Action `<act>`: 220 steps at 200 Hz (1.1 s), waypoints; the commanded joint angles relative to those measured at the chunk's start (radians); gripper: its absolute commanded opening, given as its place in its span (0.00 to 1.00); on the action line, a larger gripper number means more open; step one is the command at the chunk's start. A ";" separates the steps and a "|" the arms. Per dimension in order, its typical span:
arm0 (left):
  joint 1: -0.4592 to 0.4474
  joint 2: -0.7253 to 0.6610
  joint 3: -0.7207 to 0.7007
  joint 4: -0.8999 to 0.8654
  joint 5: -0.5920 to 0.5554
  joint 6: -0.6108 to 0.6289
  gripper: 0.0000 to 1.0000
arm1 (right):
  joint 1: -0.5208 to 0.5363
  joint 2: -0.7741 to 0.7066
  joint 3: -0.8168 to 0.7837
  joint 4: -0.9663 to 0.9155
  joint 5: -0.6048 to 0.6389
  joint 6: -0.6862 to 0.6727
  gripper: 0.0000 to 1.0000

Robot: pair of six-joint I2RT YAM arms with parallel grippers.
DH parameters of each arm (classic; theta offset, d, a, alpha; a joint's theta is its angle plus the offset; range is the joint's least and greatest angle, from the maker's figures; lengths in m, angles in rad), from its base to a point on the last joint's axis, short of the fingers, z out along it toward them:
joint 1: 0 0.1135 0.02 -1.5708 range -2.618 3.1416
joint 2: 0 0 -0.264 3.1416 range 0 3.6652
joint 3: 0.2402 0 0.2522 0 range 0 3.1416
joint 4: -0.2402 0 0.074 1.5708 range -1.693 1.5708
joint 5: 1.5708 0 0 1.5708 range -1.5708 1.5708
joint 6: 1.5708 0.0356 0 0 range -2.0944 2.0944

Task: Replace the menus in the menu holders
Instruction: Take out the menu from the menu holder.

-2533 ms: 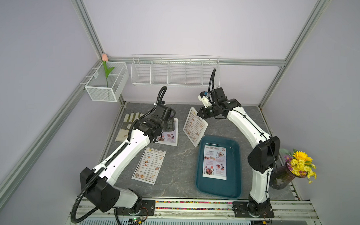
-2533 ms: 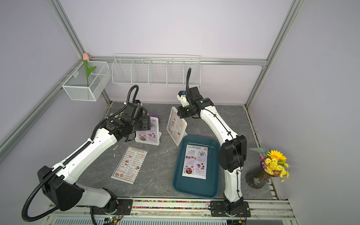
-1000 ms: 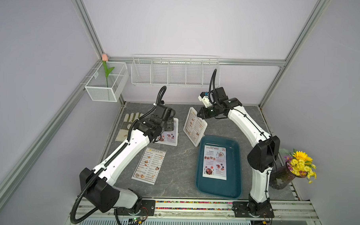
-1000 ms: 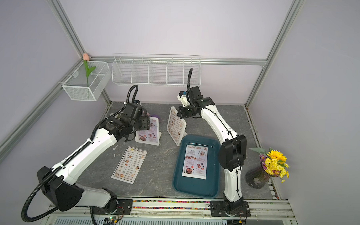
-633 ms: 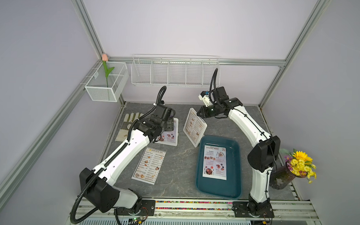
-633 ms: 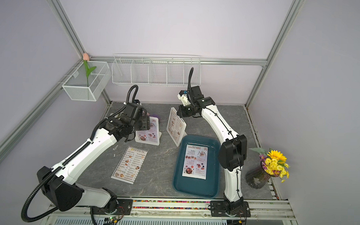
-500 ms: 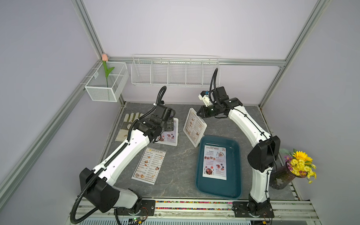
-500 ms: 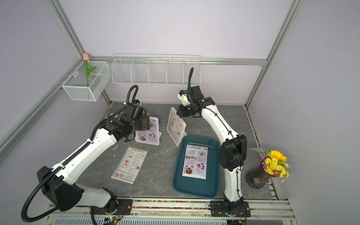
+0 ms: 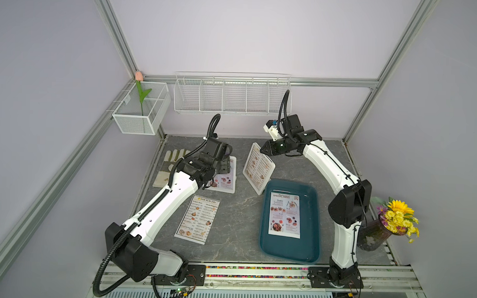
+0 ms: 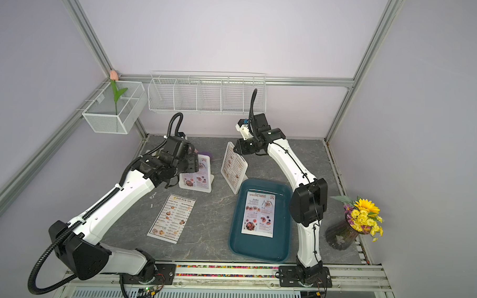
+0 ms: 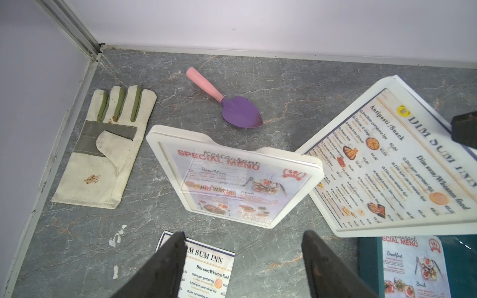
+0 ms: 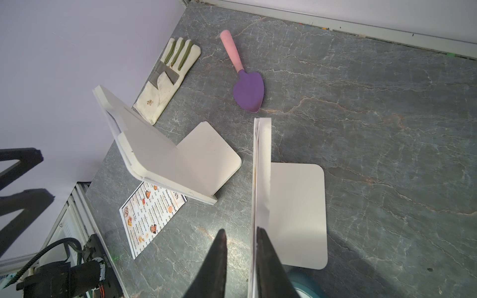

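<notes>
Two white menu holders stand at the back of the table. The left holder (image 9: pixel 222 179) (image 11: pixel 247 180) shows a red "SPECIAL MENU" sheet. The right holder (image 9: pixel 258 168) (image 11: pixel 387 165) shows a "DIM SUM INN" menu. My right gripper (image 12: pixel 240 231) (image 9: pixel 264 150) is at the right holder's top edge (image 12: pixel 262 167), jaws slightly open astride it, one finger against the edge. My left gripper (image 11: pixel 244 233) (image 10: pixel 193 164) hovers open and empty in front of the left holder. A loose DIM SUM INN menu (image 9: pixel 198 219) lies flat on the table. A second SPECIAL MENU sheet (image 9: pixel 285 214) lies in the teal tray (image 9: pixel 264 238).
A work glove (image 11: pixel 108 147) and a purple trowel (image 11: pixel 232 105) with a pink handle lie behind the holders near the back left corner. A vase of flowers (image 9: pixel 393 223) stands at the right edge. Wire baskets (image 9: pixel 231 94) hang on the back wall.
My right gripper's jaws have parted a little at the right holder's top edge. The left arm and the menus have not moved.
</notes>
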 commanded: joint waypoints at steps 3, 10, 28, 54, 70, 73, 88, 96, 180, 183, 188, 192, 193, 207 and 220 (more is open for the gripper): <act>0.001 -0.016 0.026 -0.025 -0.015 0.005 0.73 | -0.006 0.008 -0.026 0.005 -0.014 -0.019 0.22; 0.001 -0.017 0.026 -0.026 -0.016 0.005 0.73 | -0.007 0.010 -0.027 0.003 -0.014 -0.021 0.21; 0.000 -0.017 0.025 -0.026 -0.017 0.005 0.73 | -0.006 0.013 -0.027 0.002 -0.017 -0.022 0.18; 0.000 -0.017 0.024 -0.024 -0.020 0.006 0.73 | -0.006 0.010 -0.027 0.004 -0.023 -0.021 0.12; 0.001 -0.018 0.025 -0.024 -0.020 0.005 0.73 | -0.007 0.005 -0.028 0.008 -0.025 -0.017 0.10; 0.001 -0.019 0.025 -0.024 -0.020 0.005 0.73 | -0.006 0.003 -0.028 0.009 -0.025 -0.016 0.10; 0.001 -0.017 0.024 -0.025 -0.019 0.005 0.73 | -0.007 -0.004 -0.028 0.015 -0.031 -0.011 0.09; 0.000 -0.020 0.023 -0.024 -0.020 0.005 0.73 | -0.008 -0.007 -0.027 0.018 -0.033 -0.008 0.08; 0.000 -0.023 0.025 -0.026 -0.024 0.004 0.73 | -0.015 -0.028 -0.001 0.023 -0.039 0.008 0.07; 0.000 -0.023 0.026 -0.026 -0.024 0.004 0.73 | -0.017 -0.028 0.000 0.023 -0.040 0.007 0.07; 0.001 -0.023 0.025 -0.026 -0.024 0.004 0.73 | -0.016 -0.029 0.001 0.023 -0.038 0.008 0.07; 0.001 -0.023 0.026 -0.025 -0.023 0.004 0.73 | -0.017 -0.030 0.002 0.023 -0.038 0.008 0.07; 0.001 -0.023 0.026 -0.026 -0.023 0.004 0.73 | -0.017 -0.030 0.002 0.023 -0.039 0.007 0.07; 0.000 -0.024 0.028 -0.025 -0.024 0.004 0.73 | -0.018 -0.032 0.006 0.022 -0.039 0.009 0.07; 0.000 -0.025 0.029 -0.026 -0.024 0.005 0.73 | -0.020 -0.036 0.008 0.024 -0.038 0.010 0.07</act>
